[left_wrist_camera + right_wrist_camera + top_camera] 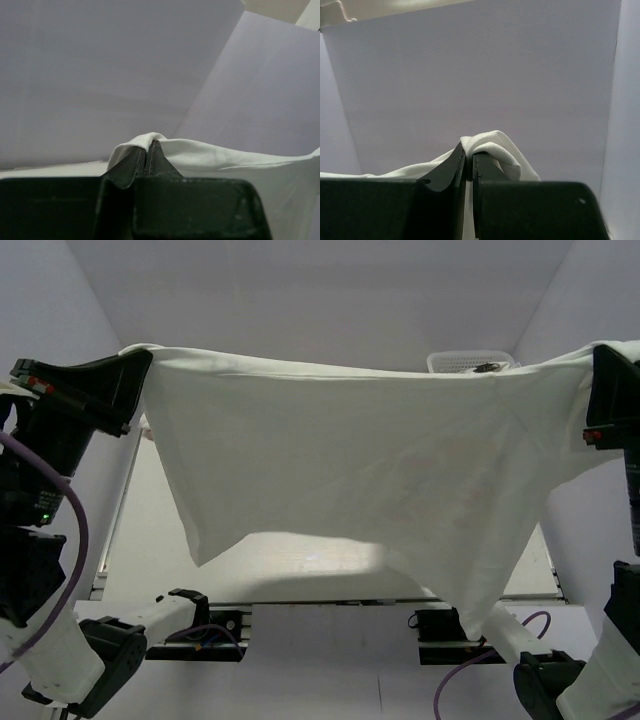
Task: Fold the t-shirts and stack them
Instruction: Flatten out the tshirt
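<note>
one white t-shirt (360, 470) hangs stretched — left pincer (148, 150) and right pincer (469, 154) each pinching its top edge.

The t-shirt (350, 470) is soft, matt white cloth, finely ribbed.

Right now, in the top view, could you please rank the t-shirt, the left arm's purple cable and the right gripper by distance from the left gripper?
1. t-shirt: pinched in the left gripper, upper left.
2. left arm's purple cable: below, left edge.
3. right gripper: far right.
</note>
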### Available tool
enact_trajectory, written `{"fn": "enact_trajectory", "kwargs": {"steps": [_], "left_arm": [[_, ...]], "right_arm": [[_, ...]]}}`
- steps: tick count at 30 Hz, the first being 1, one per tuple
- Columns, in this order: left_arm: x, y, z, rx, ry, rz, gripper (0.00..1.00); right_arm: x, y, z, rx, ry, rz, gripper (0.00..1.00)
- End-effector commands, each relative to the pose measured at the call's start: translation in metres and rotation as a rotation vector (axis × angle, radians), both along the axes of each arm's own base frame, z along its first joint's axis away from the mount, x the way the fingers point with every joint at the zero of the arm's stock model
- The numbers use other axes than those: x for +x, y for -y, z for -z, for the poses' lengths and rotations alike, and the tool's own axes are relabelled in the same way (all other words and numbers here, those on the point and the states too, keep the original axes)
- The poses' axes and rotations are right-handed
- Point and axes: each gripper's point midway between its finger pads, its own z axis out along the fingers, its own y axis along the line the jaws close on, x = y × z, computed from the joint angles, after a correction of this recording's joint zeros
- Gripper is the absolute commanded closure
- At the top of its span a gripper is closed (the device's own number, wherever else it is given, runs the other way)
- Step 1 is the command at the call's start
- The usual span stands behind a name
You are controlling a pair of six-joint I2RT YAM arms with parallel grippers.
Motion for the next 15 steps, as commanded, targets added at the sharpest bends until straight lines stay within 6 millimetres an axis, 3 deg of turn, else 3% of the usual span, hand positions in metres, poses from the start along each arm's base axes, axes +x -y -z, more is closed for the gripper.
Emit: {"fn": "enact_trajectory", "kwargs": {"steps": [1,2,4,6,8,10,11,12,13,14,15], "left_arm": [[0.053,0.006,0.021,0.013,-0.102,-0.042,1.0],[0.066,0.007,0.029,0.017,-0.131,-0.056,1.0],[0.097,0.006,0.042,0.033,-0.182,-0.106,1.0],[0.127,0.004,0.054,0.044,-0.226,-0.159,1.0],[0.145,0.007,0.058,0.044,-0.236,-0.171,1.0],[0.175,0.007,0.073,0.071,-0.274,-0.206,1.0],[0.186,0.007,0.076,0.07,-0.281,-0.22,1.0],[0.194,0.01,0.077,0.07,-0.281,-0.22,1.0],[0.2,0.007,0.07,0.071,-0.261,-0.241,1.0],[0.22,0.009,0.08,0.078,-0.289,-0.256,1.0],[0.226,0.009,0.078,0.088,-0.282,-0.268,1.0]], "right_arm": [[0.072,0.01,0.018,-0.002,-0.106,0.097,1.0],[0.081,0.008,0.022,-0.003,-0.121,0.095,1.0],[0.118,0.004,0.039,-0.026,-0.181,0.096,1.0],[0.131,0.0,0.04,-0.038,-0.172,0.084,1.0],[0.159,-0.004,0.048,-0.053,-0.198,0.081,1.0],[0.175,-0.005,0.036,-0.057,-0.165,0.088,1.0],[0.192,-0.007,0.04,-0.06,-0.18,0.087,1.0],[0.206,-0.007,0.031,-0.055,-0.164,0.09,1.0],[0.205,-0.009,0.023,-0.051,-0.143,0.08,1.0],[0.232,-0.012,0.027,-0.052,-0.161,0.075,1.0],[0.236,-0.014,0.02,-0.05,-0.143,0.072,1.0]]}}
